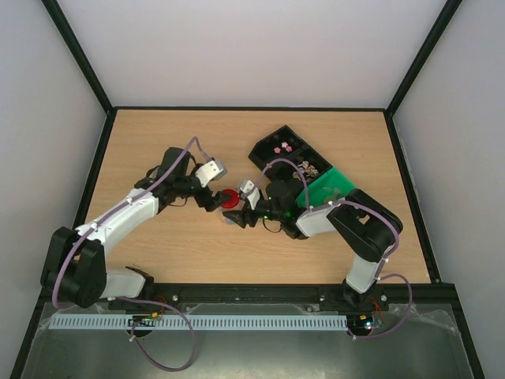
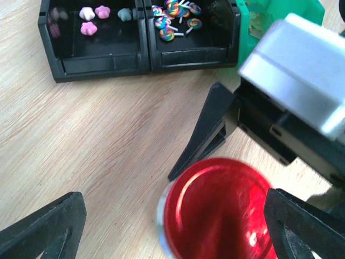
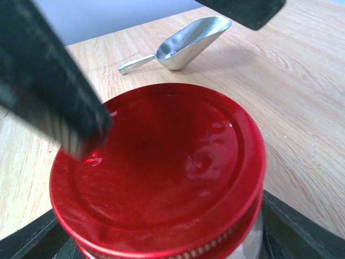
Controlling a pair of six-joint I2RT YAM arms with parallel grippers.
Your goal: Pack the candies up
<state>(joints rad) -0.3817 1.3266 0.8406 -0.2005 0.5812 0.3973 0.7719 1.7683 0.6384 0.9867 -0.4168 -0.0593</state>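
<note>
- Pinching the red-lidded jar (image 3: pixel 161 162) with right gripper (image 3: pixel 167 240) jaws.
- Straddling its lid with left gripper (image 2: pixel 172 226) jaws spread wide.
- With candies (image 2: pixel 88 27) in black bins (image 2: pixel 102 62) beyond.

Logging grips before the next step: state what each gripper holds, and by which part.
The right gripper clamps the jar by its glass body, just under the red lid. The left gripper stands open around the lid, gripping nothing.

Jar (image 1: pixel 230 198): clamped in right gripper (image 3: pixel 167 237), left gripper (image 2: pixel 172 221) spread wide round lid; sides blocked. Black trays (image 1: pixel 276 150), green bin (image 1: pixel 335 189): obstruct far right. Scoop (image 3: pixel 183 38): near jar. Table (image 1: pixel 173 134) far left: open wood.
</note>
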